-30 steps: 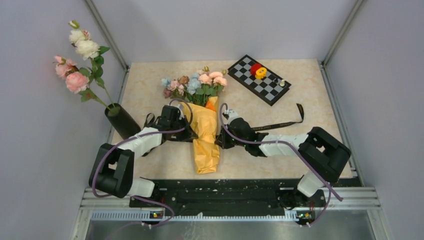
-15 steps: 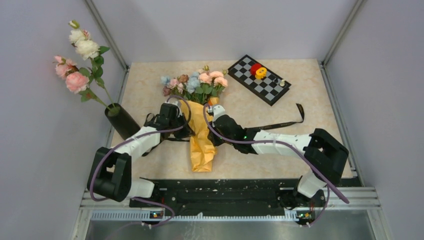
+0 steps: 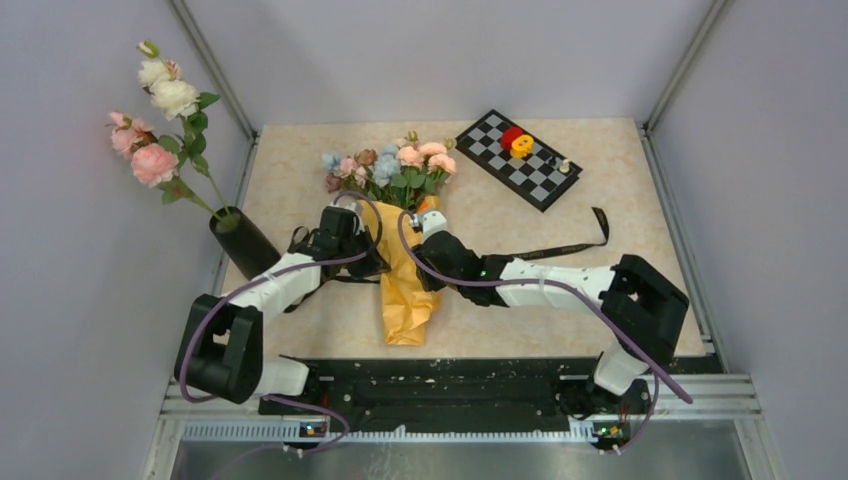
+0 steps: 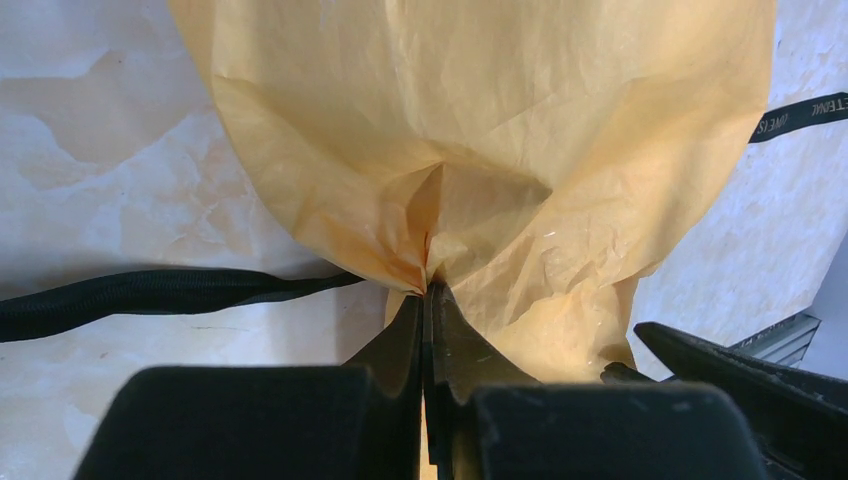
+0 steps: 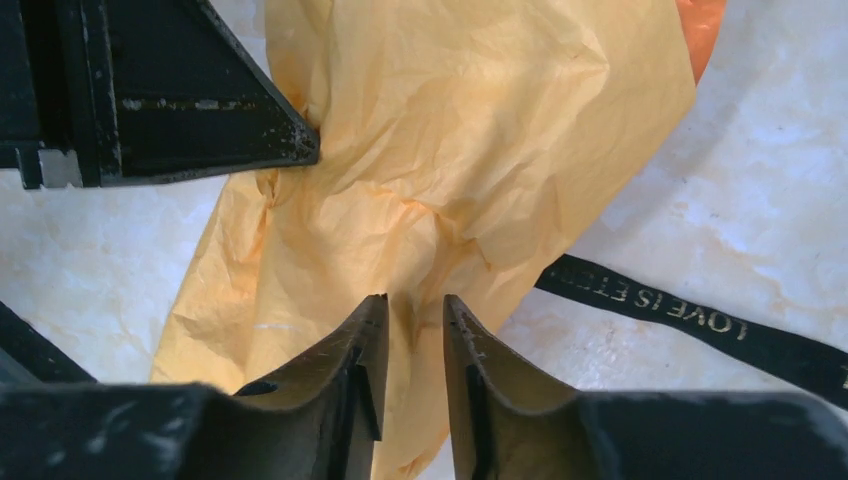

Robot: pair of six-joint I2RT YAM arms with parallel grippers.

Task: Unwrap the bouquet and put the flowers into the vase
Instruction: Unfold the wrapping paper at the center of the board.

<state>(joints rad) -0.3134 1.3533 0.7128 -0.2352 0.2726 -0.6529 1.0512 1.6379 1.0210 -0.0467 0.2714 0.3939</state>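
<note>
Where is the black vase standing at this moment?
In the top view, the vase stands at the left edge of the table, just left of the left arm, with tall roses in it.

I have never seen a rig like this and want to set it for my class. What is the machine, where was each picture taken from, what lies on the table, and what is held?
The machine is two robot arms bolted at the near edge of a table. One picture looks down from above; the other two come from a camera on each wrist. On the table lies a bouquet: small pastel flowers wrapped in orange-yellow paper. A black ribbon lies loose beside it, and a chessboard sits far right. A black vase at the left edge holds larger roses. The left hand is shut, pinching a fold of the paper. The right hand has its fingers slightly apart over the paper; whether they touch it is unclear.
</note>
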